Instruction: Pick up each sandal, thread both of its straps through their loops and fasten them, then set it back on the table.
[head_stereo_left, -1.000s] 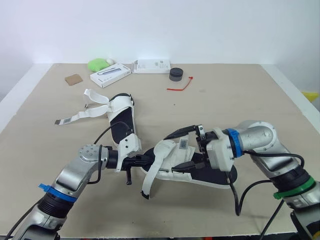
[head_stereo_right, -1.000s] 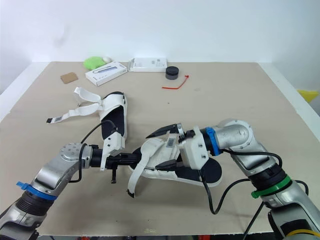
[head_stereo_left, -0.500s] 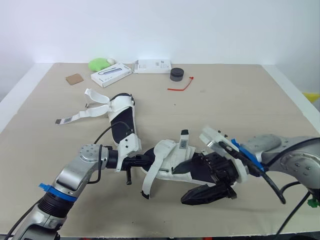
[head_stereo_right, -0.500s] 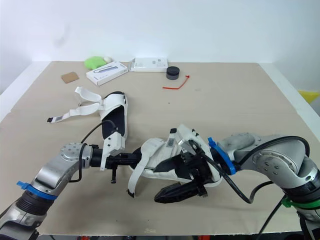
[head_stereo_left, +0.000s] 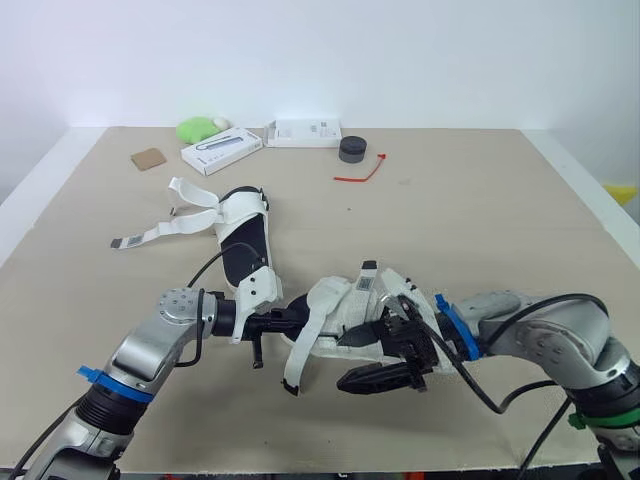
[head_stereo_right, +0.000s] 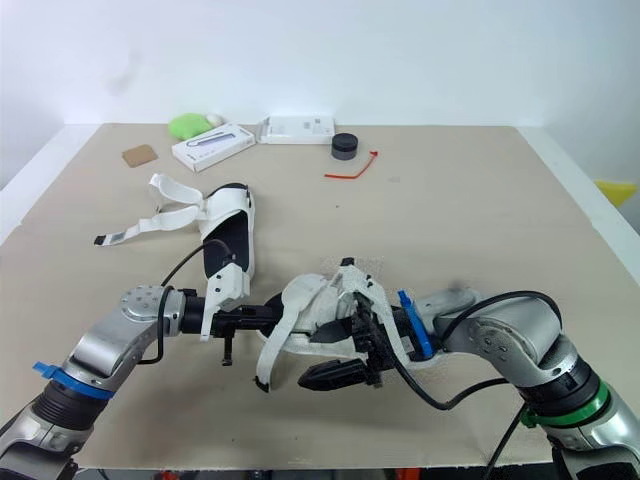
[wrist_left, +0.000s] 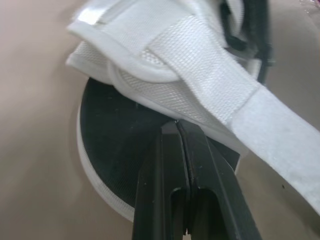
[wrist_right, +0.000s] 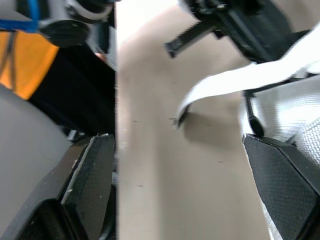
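The first sandal (head_stereo_left: 243, 232) is found lying flat on the tabletop (head_stereo_left: 480, 220) at the left, its two straps (head_stereo_left: 170, 222) unfastened and spread outward. Toward the middle front, the left gripper (head_stereo_left: 298, 320) is set against the left end of the second sandal (head_stereo_left: 335, 300). Its fingers (wrist_left: 170, 170) are pressed together, with the tips at the black sole under the white upper. A loose strap (head_stereo_left: 298, 362) of this sandal is seen trailing down to the tabletop. At the sandal's right side the right gripper (head_stereo_left: 345, 362) is placed, its fingers (wrist_right: 87, 180) spread wide and nothing held.
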